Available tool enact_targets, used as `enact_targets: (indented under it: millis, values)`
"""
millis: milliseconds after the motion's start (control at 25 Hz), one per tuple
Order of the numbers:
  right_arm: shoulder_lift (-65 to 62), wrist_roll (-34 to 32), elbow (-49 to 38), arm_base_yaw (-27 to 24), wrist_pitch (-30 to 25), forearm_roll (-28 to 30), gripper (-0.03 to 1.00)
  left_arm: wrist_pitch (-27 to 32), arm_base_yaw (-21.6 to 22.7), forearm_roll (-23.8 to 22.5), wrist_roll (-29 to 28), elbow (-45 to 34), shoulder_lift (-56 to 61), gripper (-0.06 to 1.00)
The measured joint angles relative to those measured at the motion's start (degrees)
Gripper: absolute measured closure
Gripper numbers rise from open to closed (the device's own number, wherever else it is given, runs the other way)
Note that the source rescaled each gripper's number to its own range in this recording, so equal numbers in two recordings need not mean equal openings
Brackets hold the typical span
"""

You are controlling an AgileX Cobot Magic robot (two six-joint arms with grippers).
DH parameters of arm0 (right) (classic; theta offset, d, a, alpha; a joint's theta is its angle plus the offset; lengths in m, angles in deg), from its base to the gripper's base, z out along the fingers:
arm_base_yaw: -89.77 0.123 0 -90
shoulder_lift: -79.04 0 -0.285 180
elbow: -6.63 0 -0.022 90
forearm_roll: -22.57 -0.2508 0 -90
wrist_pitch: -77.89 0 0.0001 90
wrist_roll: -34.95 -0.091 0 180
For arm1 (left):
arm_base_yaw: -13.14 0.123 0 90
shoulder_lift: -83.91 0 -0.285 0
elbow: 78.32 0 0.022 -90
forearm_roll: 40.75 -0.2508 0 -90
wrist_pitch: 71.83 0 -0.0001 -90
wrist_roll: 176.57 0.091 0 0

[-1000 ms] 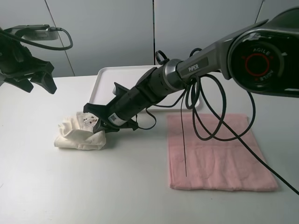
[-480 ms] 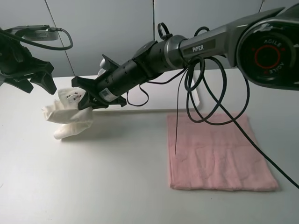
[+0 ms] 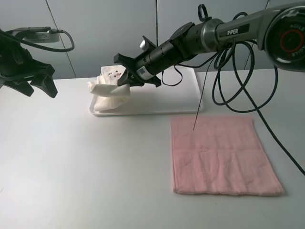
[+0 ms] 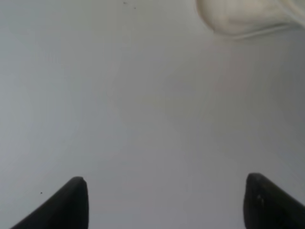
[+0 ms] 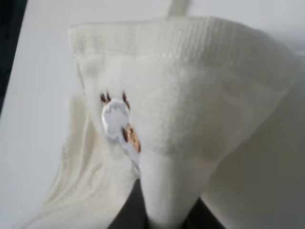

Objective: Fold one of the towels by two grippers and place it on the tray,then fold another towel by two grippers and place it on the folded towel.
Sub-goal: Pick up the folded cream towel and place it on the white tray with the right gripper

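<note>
My right gripper (image 3: pixel 125 78) is shut on a folded cream towel (image 3: pixel 108 90) with a small embroidered patch and holds it over the left end of the white tray (image 3: pixel 181 102). The towel's lower folds hang to the tray's left edge. In the right wrist view the cream towel (image 5: pixel 181 119) fills the frame, draped over the fingers. A pink towel (image 3: pixel 219 155) lies flat on the table at front right. My left gripper (image 3: pixel 40 83) is open and empty, raised at the far left. In the left wrist view its fingertips (image 4: pixel 76 198) stand wide apart over bare table.
The right arm and its black cables (image 3: pixel 224 81) reach across the tray and hang above the pink towel's far edge. The white table (image 3: pixel 95 181) extends to the front and left. A grey panelled wall stands behind.
My right gripper has lifted the cream towel off the table at the left and carried it up and back to the tray's left end. The left arm has not moved.
</note>
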Motion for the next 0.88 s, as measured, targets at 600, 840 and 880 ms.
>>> enact_targets:
  millis: [600,840,880]
  values:
    - [0.0,-7.0,0.0,-7.8,7.0,16.2,0.89,0.2,0.0,0.0,0.0,0.0,0.0,0.08]
    - [0.0,-7.8,0.0,-7.8,8.8,16.7,0.88,0.2,0.0,0.0,0.0,0.0,0.0,0.08]
    - [0.0,-7.8,0.0,-7.8,8.9,16.8,0.83,0.2,0.0,0.0,0.0,0.0,0.0,0.08]
